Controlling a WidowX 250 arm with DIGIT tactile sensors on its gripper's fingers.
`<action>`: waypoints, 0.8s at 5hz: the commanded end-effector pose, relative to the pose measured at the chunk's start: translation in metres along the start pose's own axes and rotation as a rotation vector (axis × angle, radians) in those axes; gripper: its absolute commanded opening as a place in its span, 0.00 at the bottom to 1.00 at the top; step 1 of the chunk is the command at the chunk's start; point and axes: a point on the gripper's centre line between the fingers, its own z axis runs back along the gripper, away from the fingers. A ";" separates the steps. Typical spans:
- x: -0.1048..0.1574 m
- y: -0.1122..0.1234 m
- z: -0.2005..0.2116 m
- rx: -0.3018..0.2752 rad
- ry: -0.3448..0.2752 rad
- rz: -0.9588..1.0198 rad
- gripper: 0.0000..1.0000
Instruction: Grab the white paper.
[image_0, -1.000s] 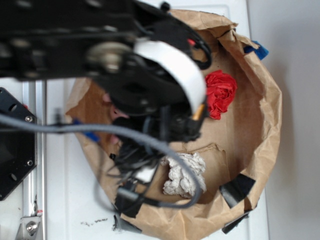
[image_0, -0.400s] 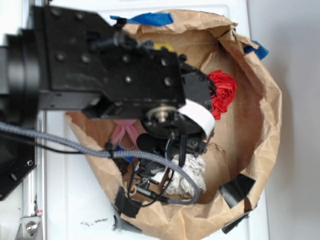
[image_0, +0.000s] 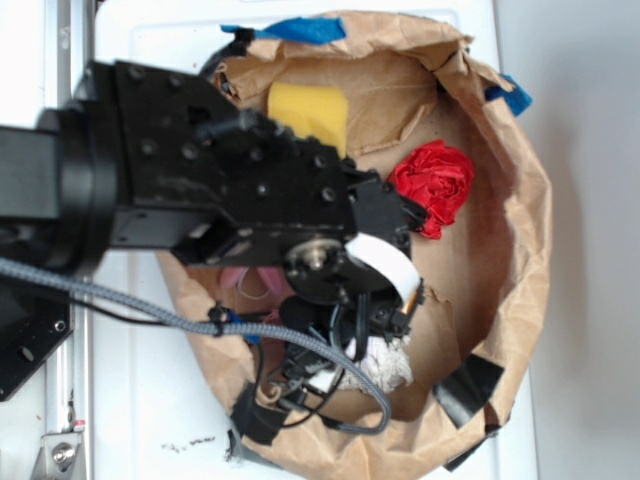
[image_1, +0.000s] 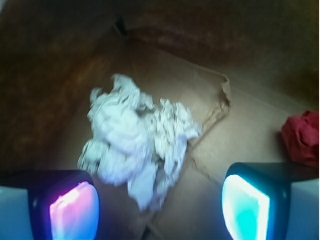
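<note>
And the arm has swung down and in over the brown paper bag (image_0: 520, 250). A second ago it blurred across the upper part of the exterior view; now it sits lower, and the yellow sponge (image_0: 308, 113) at the far end of the bag has come into sight behind it. The hand (image_1: 160, 205) is wide open, its two glowing pads, pink on one side and cyan on the other, standing well apart at the bottom of the wrist view.

The white paper (image_1: 135, 150) lies on the bag's flat floor, between the lines of those two pads but ahead of them, nearer the pink one. Nothing touches it yet. From outside, only a corner of the white paper (image_0: 385, 362) peeks out beneath the wrist and its tangle of cables, so the hand looks to be almost over it now. That reads as the approach nearly finished. By my judgement what is left is a short drop, perhaps a nudge toward the pink side to centre the wad, then the close.

Around the white paper: the red wad (image_0: 432, 185) sits well apart from it, toward the bag's side wall, and shows at the right edge of the wrist view too. A pink plush (image_0: 245, 285) is mostly hidden under the arm, beside the white paper on the other side. A torn flap in the bag's floor runs just beside the white paper and might catch a pad coming down. The bag's raised walls crowd the arm all round.
</note>
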 end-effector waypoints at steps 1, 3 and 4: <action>0.026 -0.018 -0.020 -0.024 -0.067 -0.008 1.00; 0.029 -0.017 -0.036 -0.053 -0.032 0.017 0.63; 0.030 -0.014 -0.026 -0.051 -0.042 0.017 0.00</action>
